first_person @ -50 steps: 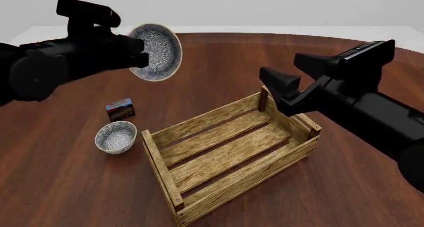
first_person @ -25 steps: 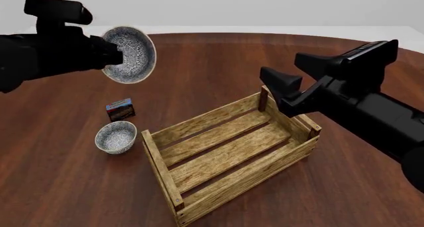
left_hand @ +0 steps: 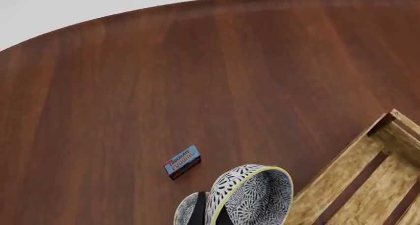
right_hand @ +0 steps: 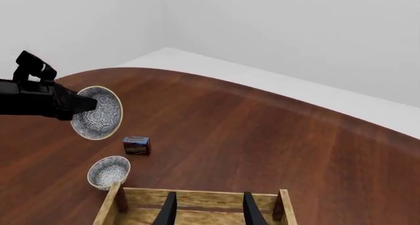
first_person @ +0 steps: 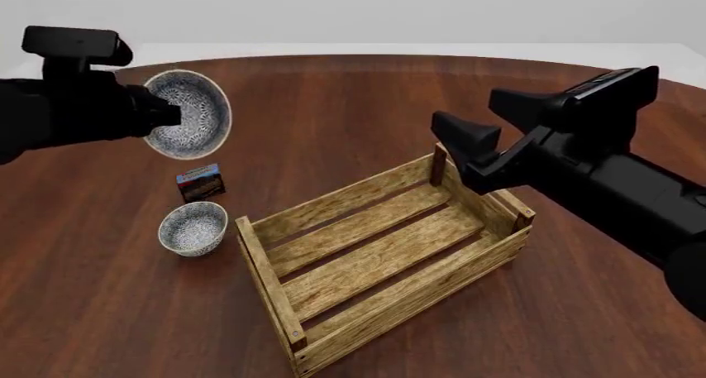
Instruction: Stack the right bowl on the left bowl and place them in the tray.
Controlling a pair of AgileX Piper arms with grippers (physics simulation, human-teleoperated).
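While left pincer (first_person: 165, 113) pinches right bowl (first_person: 190, 113) aloft | left bowl (first_person: 193, 227) below it, unstacked | right pincer (right_hand: 207, 210) spread | tray (first_person: 381, 258) unfilled.

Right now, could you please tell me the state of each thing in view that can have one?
Left gripper: shut on the held bowl's rim.
Held bowl: lifted above the table, tipped on its side.
Second bowl: upright on the table, empty.
Tray: on the table, empty.
Small box: standing on the table, untouched.
Right gripper: open, above the tray, holding nothing.
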